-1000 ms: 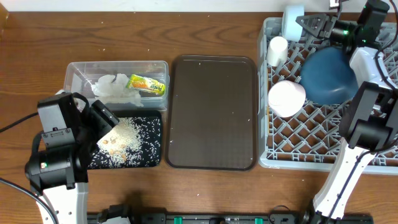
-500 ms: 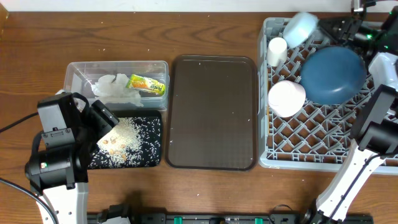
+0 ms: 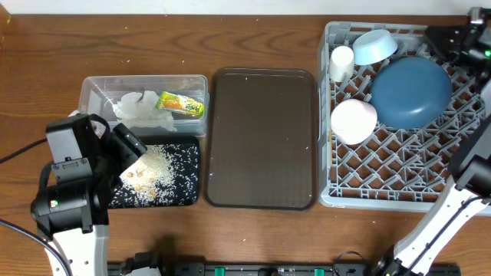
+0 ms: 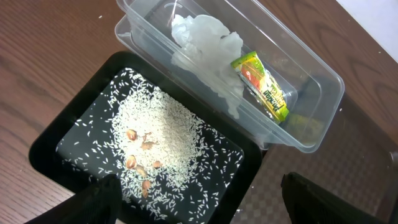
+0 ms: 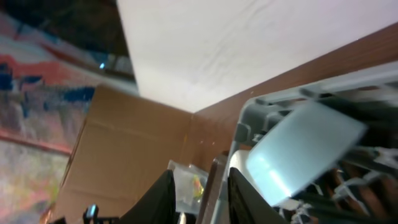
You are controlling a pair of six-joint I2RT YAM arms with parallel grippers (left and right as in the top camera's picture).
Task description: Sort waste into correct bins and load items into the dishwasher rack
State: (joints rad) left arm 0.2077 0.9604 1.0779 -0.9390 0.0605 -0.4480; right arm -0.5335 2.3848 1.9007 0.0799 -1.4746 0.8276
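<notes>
Right gripper (image 5: 200,183) is a bit open with nothing in it, hanging at the back of the big square grey plastic lattice rack (image 3: 383,192); left gripper (image 4: 199,202) is spread wide, empty too. In the rack: large dark blue bowl-plate (image 3: 410,92) dome-up, pale pink bowl (image 3: 354,121), then the small plain light blue bowl (image 3: 374,46). That one sits tipped in the back row, long axis diagonal, just beside the small cream cup (image 3: 342,61); can't tell which way its mouth faces.
</notes>
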